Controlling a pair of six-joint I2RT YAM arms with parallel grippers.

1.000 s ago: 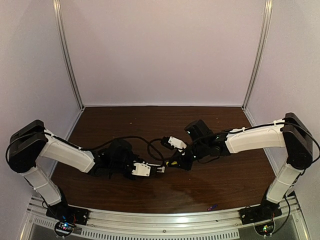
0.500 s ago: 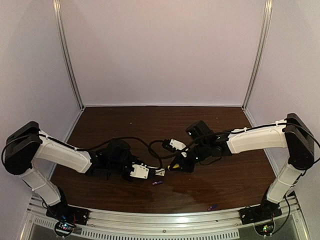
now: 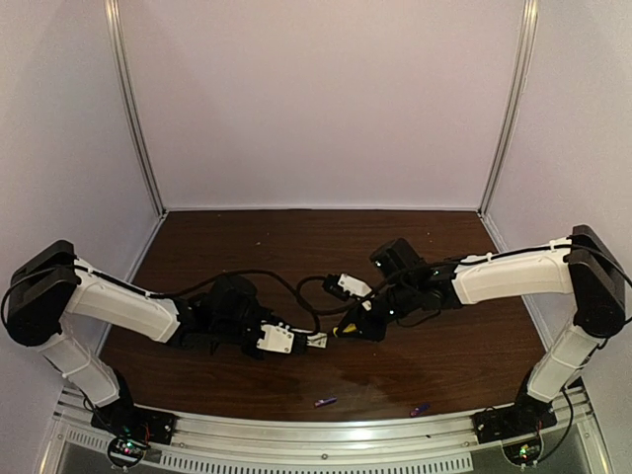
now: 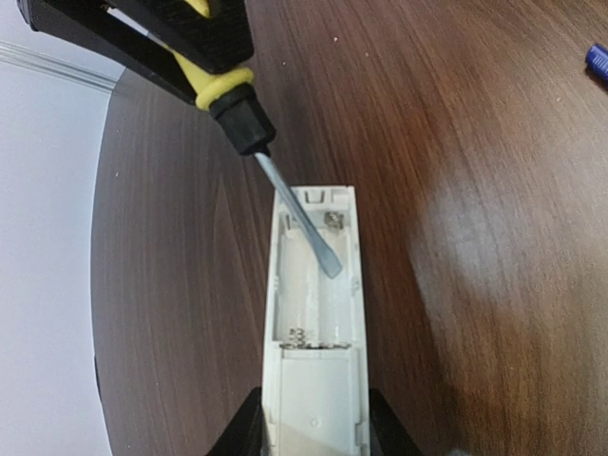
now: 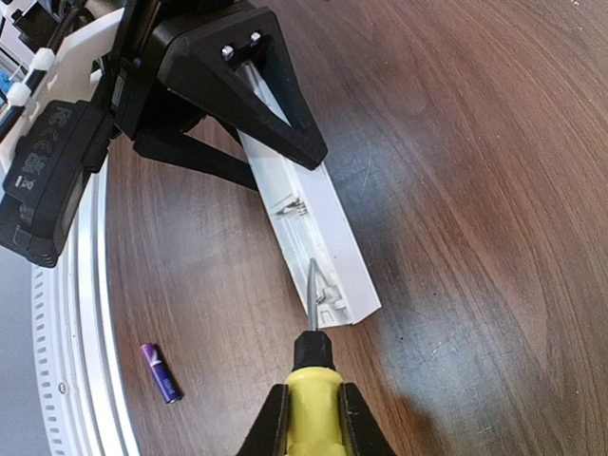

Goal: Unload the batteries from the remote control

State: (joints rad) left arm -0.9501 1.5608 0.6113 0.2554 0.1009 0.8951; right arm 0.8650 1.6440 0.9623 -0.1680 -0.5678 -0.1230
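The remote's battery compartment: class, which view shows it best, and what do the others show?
Left wrist: it looks straight into the open, empty bay of the remote control, screwdriver tip inside. Right wrist shows the bay at a slant. Top external shows only a small white shape.

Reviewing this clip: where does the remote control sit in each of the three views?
Top external: remote control, mid-frame, just left of the screwdriver.
Left wrist: remote control, bottom centre, running upward, battery bay open and empty.
Right wrist: remote control, centre, lying diagonally.
Shared landmark: the yellow-handled screwdriver, blade tip in the bay.
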